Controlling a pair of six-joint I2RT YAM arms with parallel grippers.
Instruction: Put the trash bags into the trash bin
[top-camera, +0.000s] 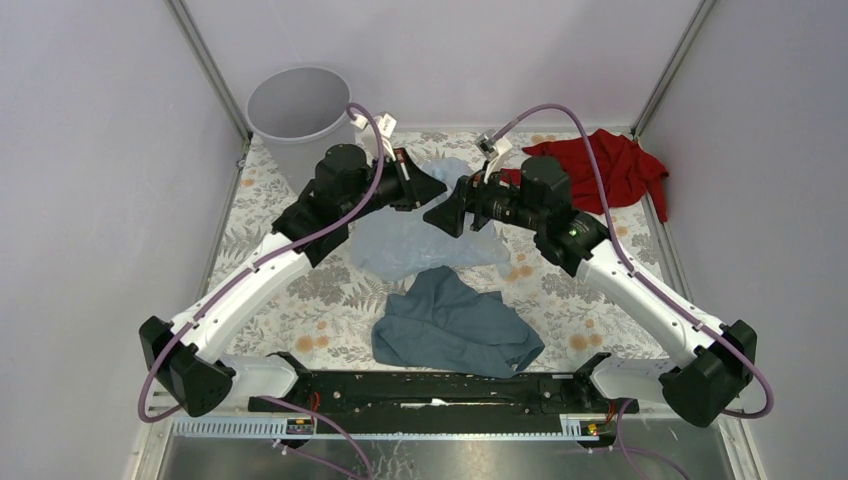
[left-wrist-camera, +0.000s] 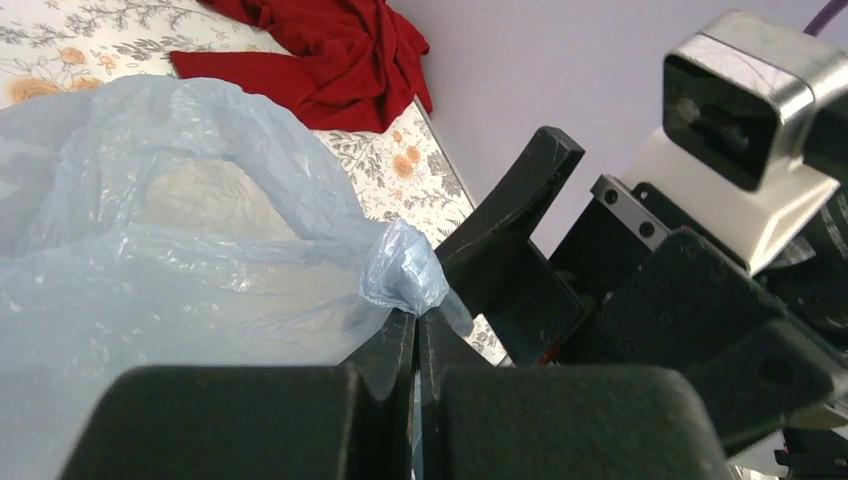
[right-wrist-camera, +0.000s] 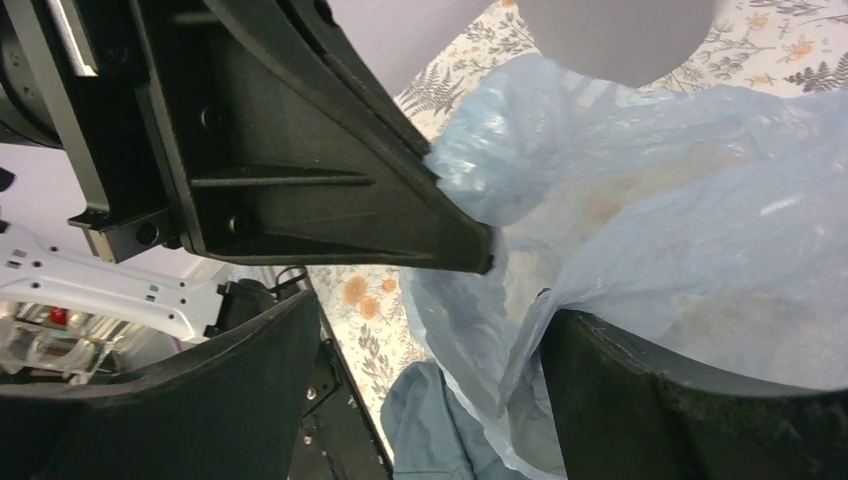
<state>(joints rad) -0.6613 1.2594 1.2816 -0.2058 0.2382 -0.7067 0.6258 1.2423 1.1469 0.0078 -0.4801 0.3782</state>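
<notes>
The thin pale-blue trash bag (top-camera: 415, 245) lies crumpled on the flowered table, its upper edge lifted between the two grippers. My left gripper (top-camera: 432, 190) is shut on a bunched edge of the bag (left-wrist-camera: 405, 270), its jaws pressed together (left-wrist-camera: 416, 318). My right gripper (top-camera: 447, 216) faces it, open wide (right-wrist-camera: 430, 335); bag film (right-wrist-camera: 640, 230) hangs between its jaws and drapes over one finger (right-wrist-camera: 640, 380). The left gripper's finger (right-wrist-camera: 330, 190) shows in the right wrist view, pinching the bag. The light-grey round trash bin (top-camera: 295, 105) stands at the far left corner, also in the right wrist view (right-wrist-camera: 620, 35).
A slate-blue cloth (top-camera: 455, 325) lies near the front middle, just below the bag. A red cloth (top-camera: 610, 165) lies at the far right corner, also in the left wrist view (left-wrist-camera: 320, 50). Walls and metal posts close in the table.
</notes>
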